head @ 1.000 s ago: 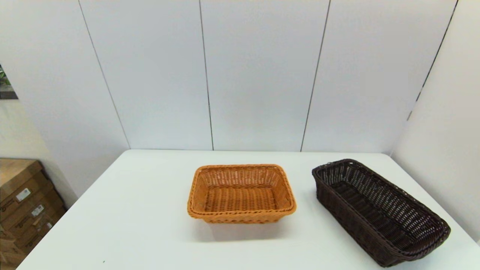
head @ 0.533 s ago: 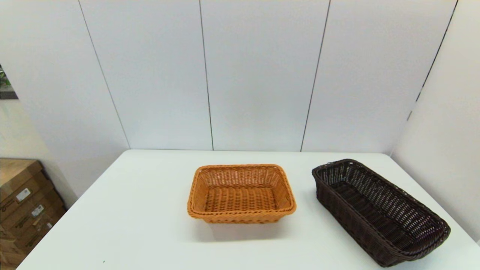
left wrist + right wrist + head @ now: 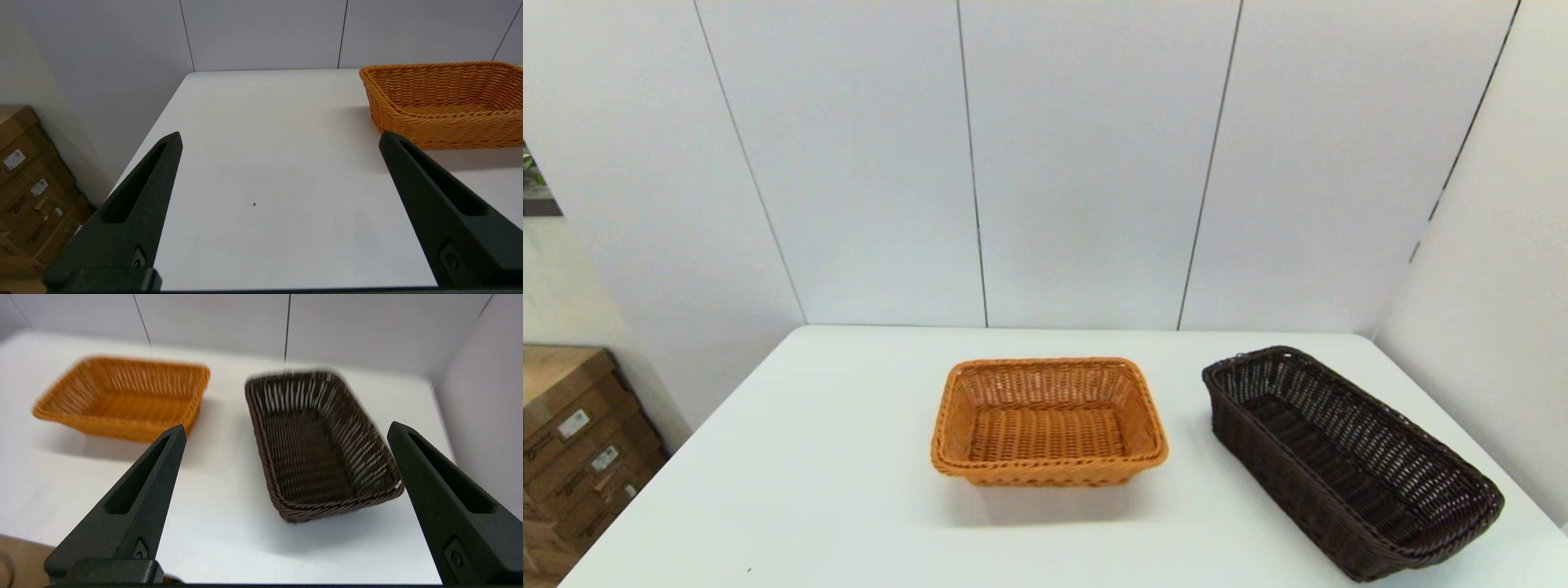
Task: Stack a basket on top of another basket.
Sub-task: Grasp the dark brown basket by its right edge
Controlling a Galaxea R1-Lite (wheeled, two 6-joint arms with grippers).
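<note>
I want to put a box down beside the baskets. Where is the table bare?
Widest bare patch: the table left of the orange basket, out to its left edge. A strip along the front edge is bare too. Only a narrow lane separates the orange basket from the dark basket, which sits close to the right edge, so that side is crowded.

White tabletop (image 3: 809,490), matte, evenly lit, soft shadows only. Pale panelled wall (image 3: 1086,163) behind its far edge, thin dark vertical seams between panels. Second plain wall (image 3: 1494,310) closing off the right side, meeting the back wall at a corner. Stacked cardboard boxes (image 3: 580,441) with labels on the floor off the left edge. Small dark speck (image 3: 254,204) on the tabletop.
</note>
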